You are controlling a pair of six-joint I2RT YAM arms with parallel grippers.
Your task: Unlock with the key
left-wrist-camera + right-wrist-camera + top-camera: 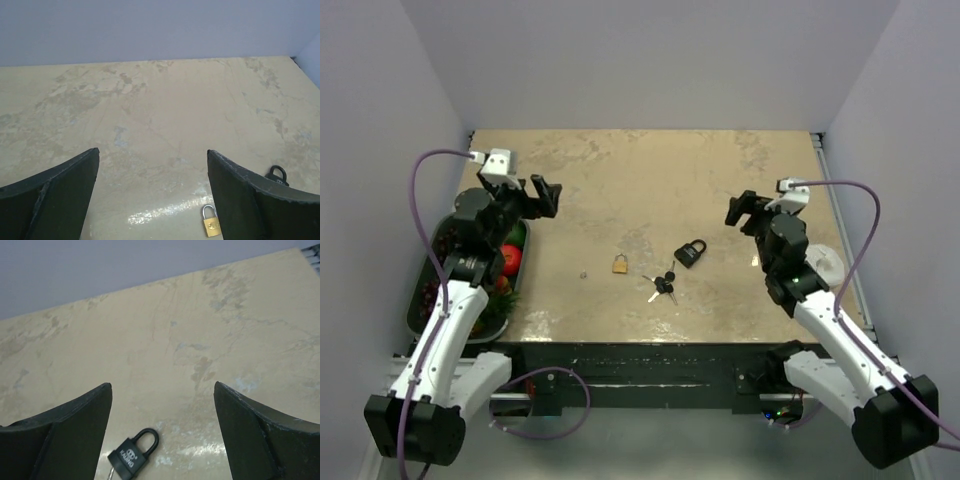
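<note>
Left gripper [542,196] and right gripper [740,210]: jaws wide, holding nothing.
Top view: brass padlock [620,264], keys [663,285] and black padlock [691,252] lie close together mid-way across the counter [620,180], between the arms. Left wrist: brass padlock beside the right-hand finger. Right wrist: black padlock between the fingers.

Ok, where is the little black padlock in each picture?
Top external: black metal padlock near the table's middle.
Left wrist: padlock lower right, only its top showing.
Right wrist: padlock at the bottom, left of centre.
Shared landmark: the mottled beige tabletop.
</note>
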